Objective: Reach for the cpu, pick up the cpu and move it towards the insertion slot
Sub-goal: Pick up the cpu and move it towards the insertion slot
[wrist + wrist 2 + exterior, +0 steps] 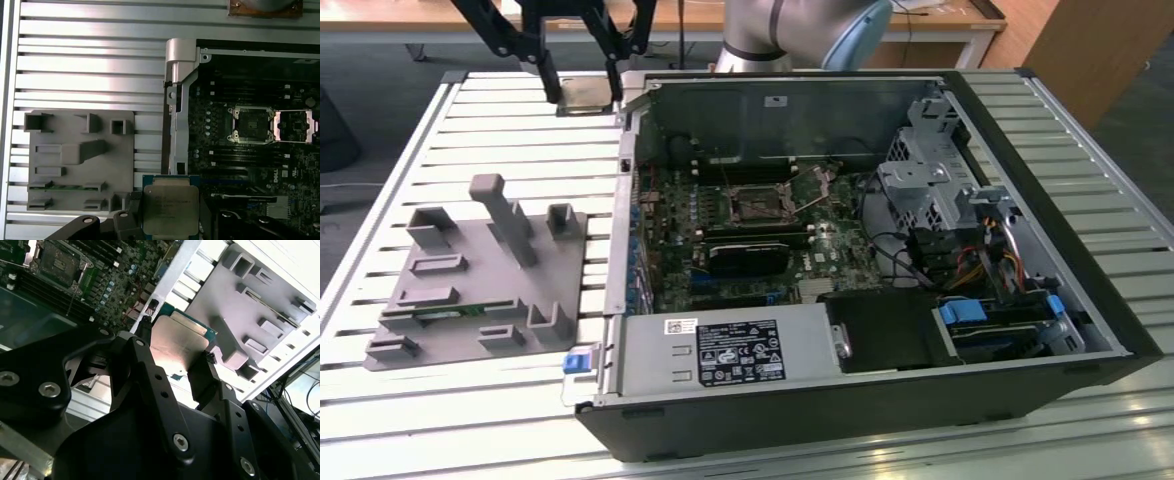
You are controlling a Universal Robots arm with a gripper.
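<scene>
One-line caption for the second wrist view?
Gripper shut on the cpu, held above the grey plastic holder and open computer case.

Exterior view high, oblique; wrist views downward (sharing motherboard).

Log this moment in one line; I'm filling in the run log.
gripper: shut on cpu | cpu: lifted clear of the grey holder | insertion slot: open, bare | cpu not yet over slot
</scene>
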